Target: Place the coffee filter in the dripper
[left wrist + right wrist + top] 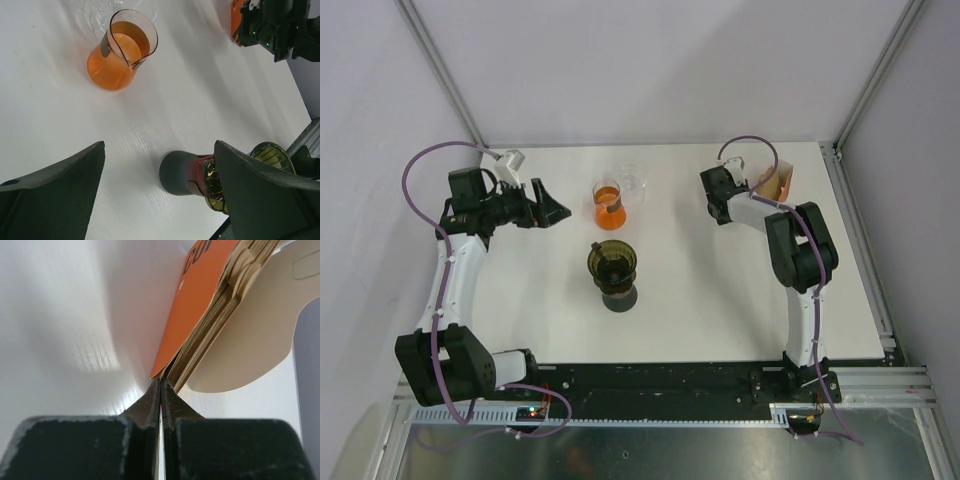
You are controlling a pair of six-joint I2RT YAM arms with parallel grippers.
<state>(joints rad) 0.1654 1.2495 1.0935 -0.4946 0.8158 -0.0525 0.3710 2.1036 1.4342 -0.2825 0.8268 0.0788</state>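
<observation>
Right gripper: its fingers are pressing fully together, the tips meeting at the lower corner of the coffee filter stack in its orange sleeve, at the far right of the table; whether a sheet is lying between them cannot be told. Left gripper is hanging spread wide, holding nothing, to the left of the orange beaker and the dripper, which is standing empty mid-table. Risk: the pinch is sitting so near the stack's edge that a lift could be drawing out no filter, or several clinging together.
</observation>
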